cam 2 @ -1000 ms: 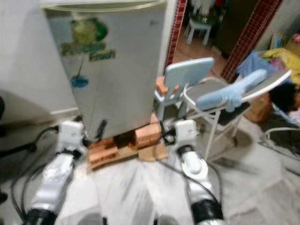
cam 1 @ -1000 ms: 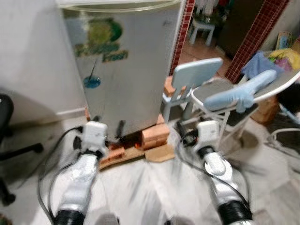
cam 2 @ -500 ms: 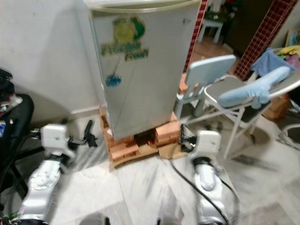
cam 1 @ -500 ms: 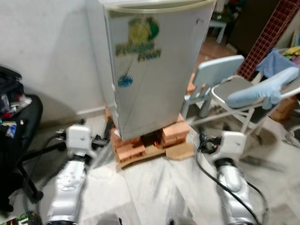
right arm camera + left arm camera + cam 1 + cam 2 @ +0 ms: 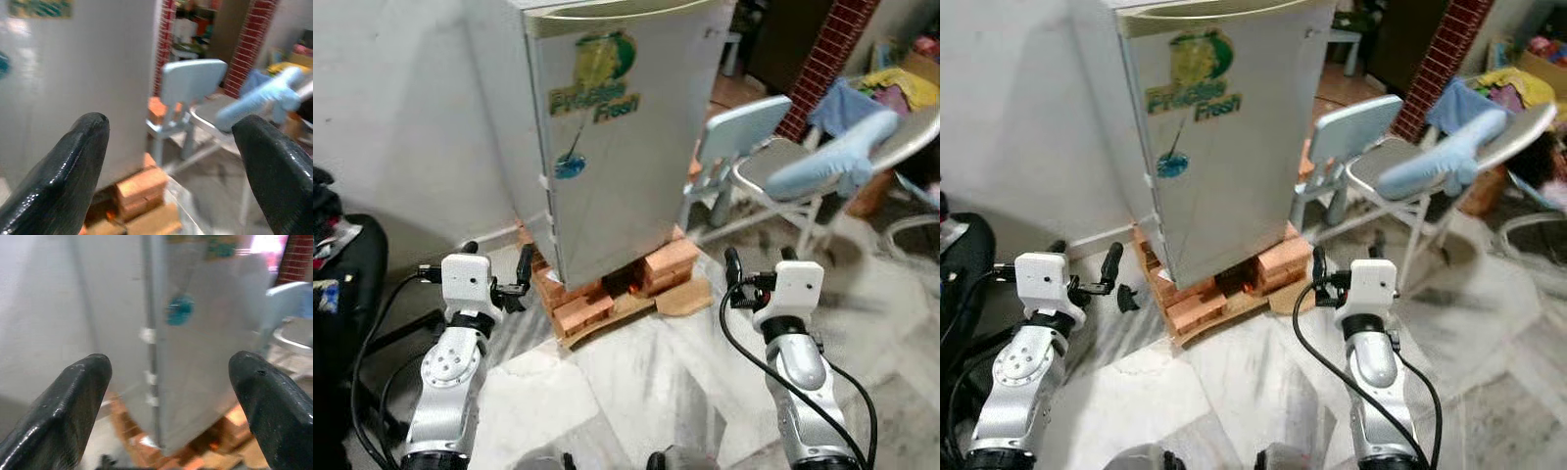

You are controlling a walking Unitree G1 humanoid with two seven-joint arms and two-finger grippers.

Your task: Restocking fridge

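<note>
Fridge (image 5: 617,137) sits shut on bricks (image 5: 607,294), looks heavy and slick-sided; I'd grab the door's hinge-free edge. Left gripper (image 5: 494,279) and right gripper (image 5: 759,264) both spread wide, empty.

- The two head views look forward and down from standing height at the closed fridge (image 5: 617,137) on its bricks (image 5: 607,294).
- The left wrist view faces the fridge's hinge edge from nearby.
- The right wrist view faces the fridge's right side and the small chair (image 5: 188,93).
- All views share the fridge.
</note>
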